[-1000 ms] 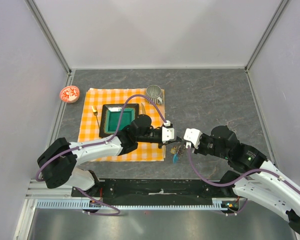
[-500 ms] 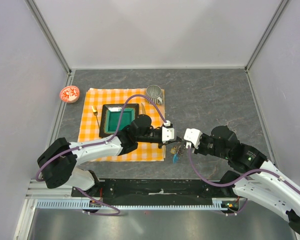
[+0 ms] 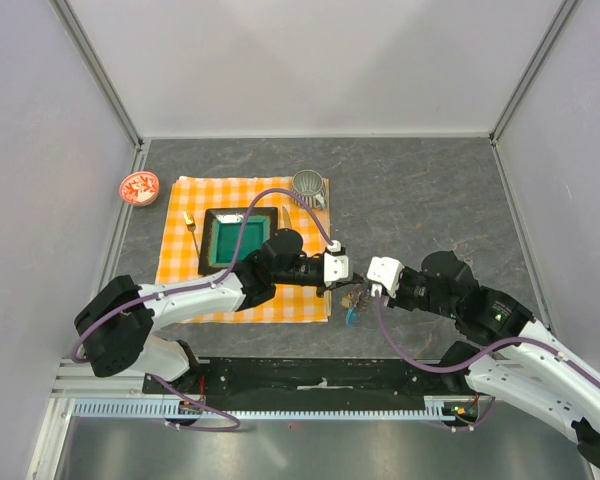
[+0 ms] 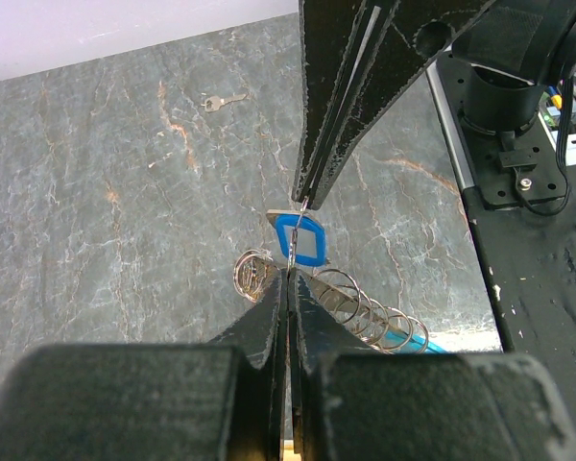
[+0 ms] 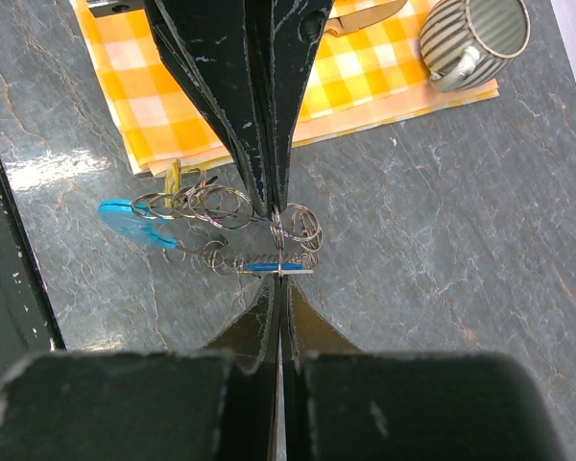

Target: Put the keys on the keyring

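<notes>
The keyring (image 4: 365, 303) is a string of thin metal rings hanging above the grey table, with its cyan tag (image 5: 130, 216) at one end; the cyan tag (image 3: 351, 316) also shows from above. My left gripper (image 3: 352, 288) is shut on one thin ring at the string's end. Tip to tip with it, my right gripper (image 3: 365, 292) is shut at the edge of a blue-headed key (image 4: 302, 238), which hangs between the two tips. From the right wrist this blue key (image 5: 274, 267) shows edge-on. A yellow key (image 5: 173, 178) sits among the rings. A small silver key (image 4: 221, 100) lies apart on the table.
An orange checked cloth (image 3: 180, 200) lies to the left, carrying a green tray (image 3: 215, 262) and a ribbed grey cup (image 3: 307, 183). A red bowl (image 3: 139, 187) sits past the cloth's far left corner. The black mounting rail (image 3: 320, 375) runs along the near edge.
</notes>
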